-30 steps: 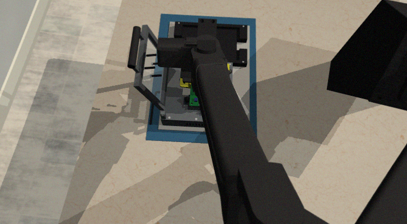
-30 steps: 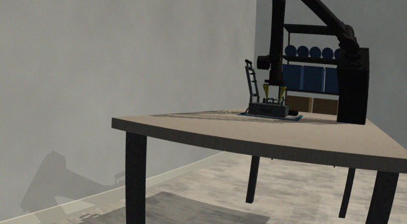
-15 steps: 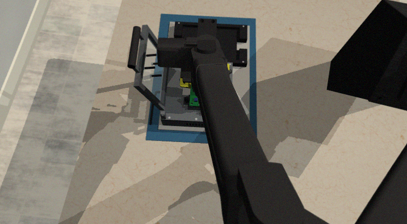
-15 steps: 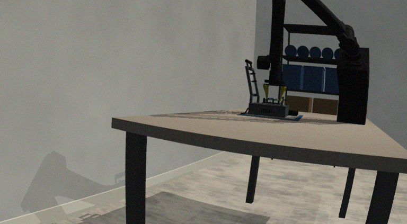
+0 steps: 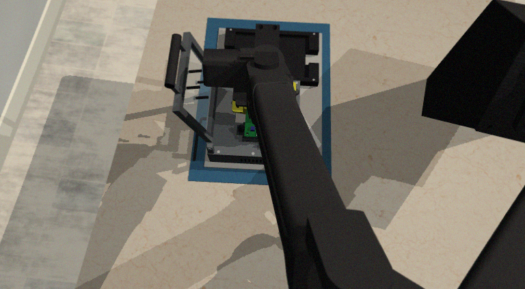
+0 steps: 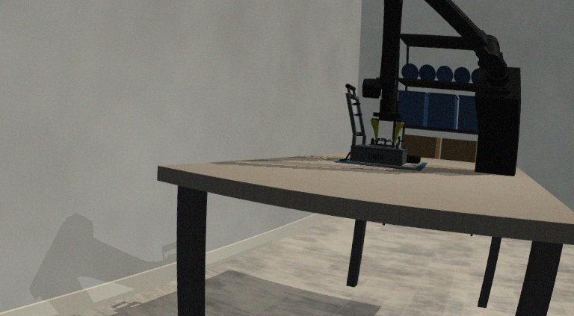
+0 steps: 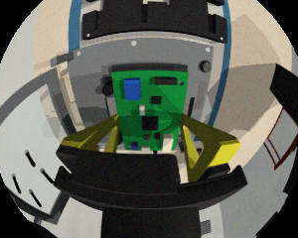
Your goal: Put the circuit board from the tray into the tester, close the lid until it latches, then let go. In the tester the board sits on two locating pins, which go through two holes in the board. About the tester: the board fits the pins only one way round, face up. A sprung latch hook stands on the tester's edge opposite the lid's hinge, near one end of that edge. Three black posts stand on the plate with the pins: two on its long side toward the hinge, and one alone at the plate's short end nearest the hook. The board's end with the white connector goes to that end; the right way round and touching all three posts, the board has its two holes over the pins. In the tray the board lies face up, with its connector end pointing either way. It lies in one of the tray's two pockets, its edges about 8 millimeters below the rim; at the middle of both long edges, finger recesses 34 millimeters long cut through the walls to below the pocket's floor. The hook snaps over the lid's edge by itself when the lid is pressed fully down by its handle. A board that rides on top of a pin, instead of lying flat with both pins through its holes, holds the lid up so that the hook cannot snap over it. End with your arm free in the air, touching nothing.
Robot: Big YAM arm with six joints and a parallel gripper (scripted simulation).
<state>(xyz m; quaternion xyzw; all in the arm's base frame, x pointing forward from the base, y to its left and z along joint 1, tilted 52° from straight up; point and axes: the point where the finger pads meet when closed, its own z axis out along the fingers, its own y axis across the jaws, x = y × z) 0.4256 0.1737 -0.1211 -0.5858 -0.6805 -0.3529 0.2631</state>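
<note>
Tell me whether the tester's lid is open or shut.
Open: the lid stands raised on its edge of the tester, and the green board lies uncovered.
</note>
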